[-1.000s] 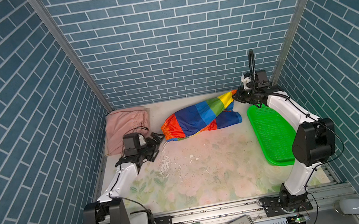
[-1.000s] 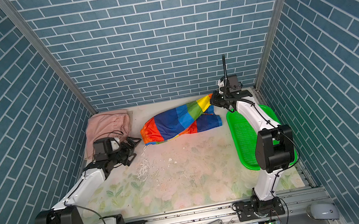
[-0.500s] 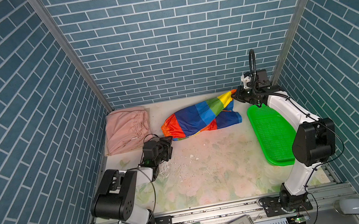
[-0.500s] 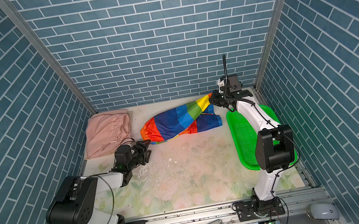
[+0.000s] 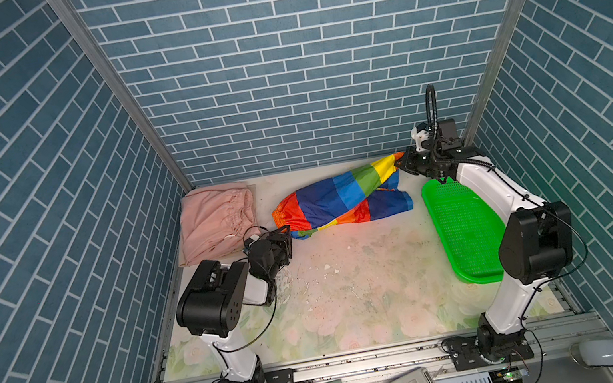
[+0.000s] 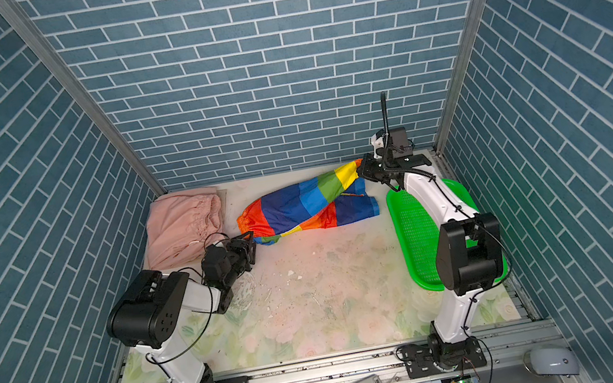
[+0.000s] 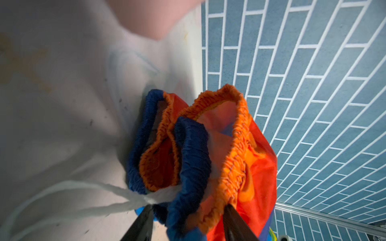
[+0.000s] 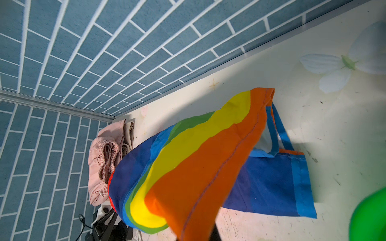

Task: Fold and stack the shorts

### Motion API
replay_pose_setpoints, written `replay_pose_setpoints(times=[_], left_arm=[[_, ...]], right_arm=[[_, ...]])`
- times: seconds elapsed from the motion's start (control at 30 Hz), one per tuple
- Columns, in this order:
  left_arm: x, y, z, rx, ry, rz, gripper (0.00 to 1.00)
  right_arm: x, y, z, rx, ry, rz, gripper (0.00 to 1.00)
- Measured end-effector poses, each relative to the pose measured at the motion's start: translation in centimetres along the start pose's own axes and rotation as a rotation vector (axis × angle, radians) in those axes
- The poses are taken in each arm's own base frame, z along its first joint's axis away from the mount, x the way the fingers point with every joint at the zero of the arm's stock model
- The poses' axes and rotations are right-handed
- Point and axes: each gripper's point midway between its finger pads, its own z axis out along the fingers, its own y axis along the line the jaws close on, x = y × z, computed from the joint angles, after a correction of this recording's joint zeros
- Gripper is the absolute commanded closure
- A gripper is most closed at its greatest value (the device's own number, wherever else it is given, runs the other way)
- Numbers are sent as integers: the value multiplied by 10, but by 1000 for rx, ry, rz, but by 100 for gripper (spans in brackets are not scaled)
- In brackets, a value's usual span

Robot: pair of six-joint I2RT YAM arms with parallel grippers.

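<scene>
Seemingly within left hand point(image 7: 188, 206): rainbow shorts point(image 7: 254, 167).

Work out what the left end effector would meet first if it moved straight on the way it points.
Probably the gathered orange-and-blue waistband of the shiny rainbow-striped cloth shorts, which lies between the fingers of the left end effector; whether it is gripped is unclear.

Shiny cloth is seen in the rainbow shorts point(image 5: 340, 199), matt cloth in the pink shorts point(image 5: 213, 223), glossy plastic mesh in the basket point(image 5: 467, 233).
</scene>
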Motion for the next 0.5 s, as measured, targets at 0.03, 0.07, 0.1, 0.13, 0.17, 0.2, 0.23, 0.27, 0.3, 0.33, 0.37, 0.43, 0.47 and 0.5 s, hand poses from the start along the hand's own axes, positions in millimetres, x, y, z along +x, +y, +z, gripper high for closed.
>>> replay_pose_setpoints(times=[0.03,0.07,0.1,0.13,0.17,0.2,0.23,0.27,0.3,0.33,0.37,0.43,0.47,0.5], left_arm=[[-1,-4,2,8,-2,6,58],[-1,-7,3,16,-3,11,63],[-1,-10,4,22,-3,18,67],[-2,-12,5,27,-4,26,72],[-2,-15,7,32,-5,33,76],[-2,-16,7,34,-4,41,79],[-3,-18,8,38,-5,45,84],[-5,-20,8,40,-5,52,87],[-6,-22,8,41,-3,58,89],[-8,-26,8,43,-1,66,92],[-9,-32,8,45,3,74,97],[-13,-51,5,61,6,103,100],[-15,-65,3,74,11,127,100],[-16,-77,0,84,11,148,100]], right_arm=[[0,0,0,-1,-2,-1,100],[0,0,0,-2,-2,-1,100],[0,0,1,-2,-3,-1,100],[0,-1,1,-2,-3,-1,100],[0,-1,1,-1,-2,-1,100],[1,-1,1,-1,-2,0,100],[1,-1,1,-1,-2,0,100],[0,-1,1,-1,-2,0,100],[0,-2,1,-1,-2,0,100],[0,-2,1,-1,-2,0,100],[0,-2,1,-1,-3,0,100],[0,-3,1,-1,-3,2,100],[-1,-3,0,-1,-3,3,100],[-1,-4,0,-1,-4,4,100]])
